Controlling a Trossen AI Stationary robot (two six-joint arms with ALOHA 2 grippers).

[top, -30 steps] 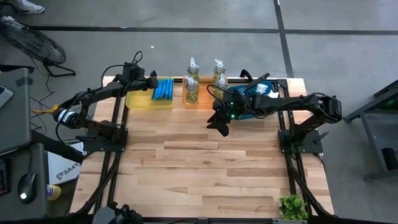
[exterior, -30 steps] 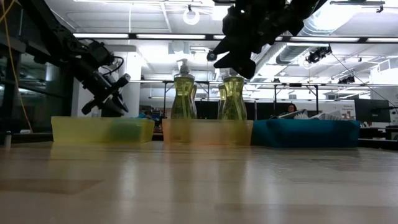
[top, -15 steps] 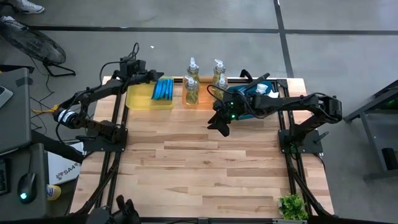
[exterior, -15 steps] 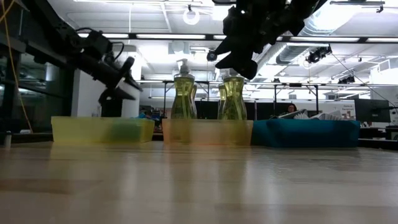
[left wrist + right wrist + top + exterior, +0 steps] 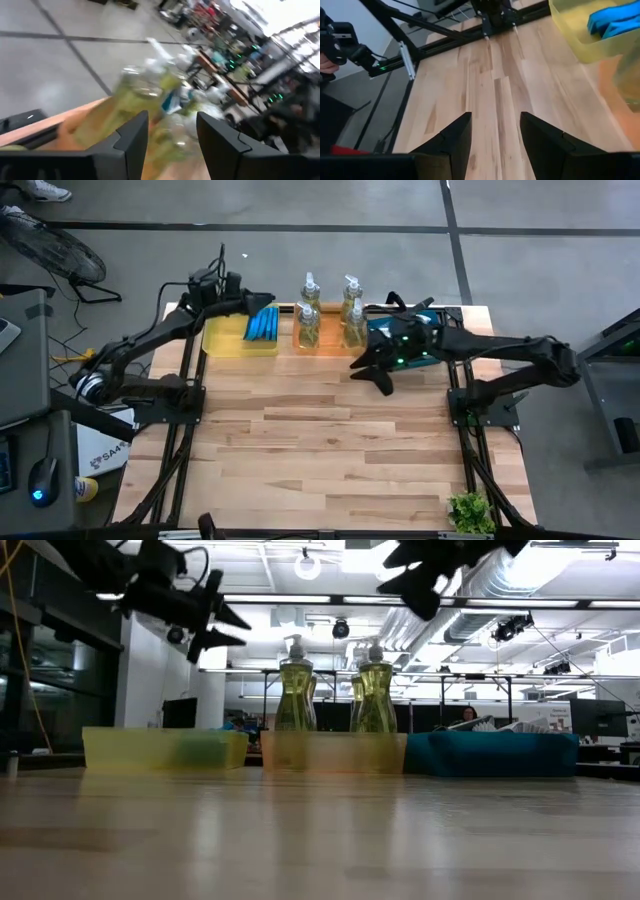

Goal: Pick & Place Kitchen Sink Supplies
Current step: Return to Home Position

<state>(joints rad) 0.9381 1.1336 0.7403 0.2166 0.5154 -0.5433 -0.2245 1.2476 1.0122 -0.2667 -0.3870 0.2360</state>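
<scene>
My left gripper (image 5: 268,301) hangs high over the far edge of the yellow tray (image 5: 222,340), which sits at the far left corner of the worktop (image 5: 320,450). Its fingers are spread with nothing between them. The left wrist view is smeared, and past the fingers I get only a blur of yellowish bottles.

The sponges (image 5: 263,326) are in the yellow tray, packed on edge at its right end. I cannot count them from above, and from table height they are just a bluish-green smudge through the tray's wall.

Four bottles (image 5: 308,320) stand upright in the orange tray (image 5: 328,346), at the middle of the far edge. The low view shows the front two plainly, with the others mostly hidden behind them.

My right gripper (image 5: 372,376) is in the air just in front of the orange tray, wide apart and empty. The low view cuts it off at the top.

The right arm covers most of the blue tray (image 5: 490,755), near the far right corner, so I cannot make out what lies in it
</scene>
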